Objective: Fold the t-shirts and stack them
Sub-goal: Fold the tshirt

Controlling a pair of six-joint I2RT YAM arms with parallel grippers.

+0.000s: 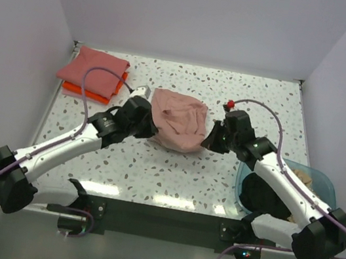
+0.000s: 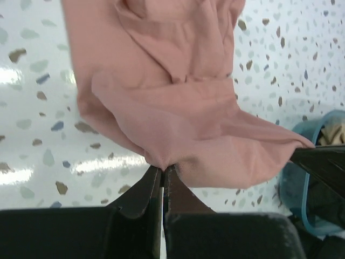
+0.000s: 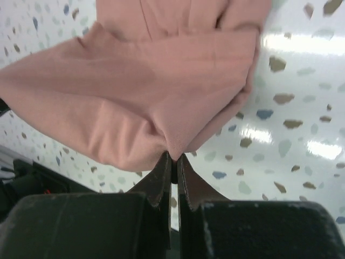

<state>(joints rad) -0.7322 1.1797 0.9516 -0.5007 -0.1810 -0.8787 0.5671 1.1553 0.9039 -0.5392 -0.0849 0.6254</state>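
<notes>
Across the middle of the table (image 1: 152,172), the dusty pink t-shirt (image 1: 178,120) sits bunched between my arms, its long axis running side to side. My left gripper (image 2: 163,168) is clamped on its left edge and my right gripper (image 3: 173,156) on its right edge. From each pinch the cloth runs toward the other arm.

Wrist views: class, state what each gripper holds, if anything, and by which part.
Both hold the pink t-shirt. The left gripper pinches bunched cloth at its left edge in the top view, the right gripper at its right edge.
</notes>
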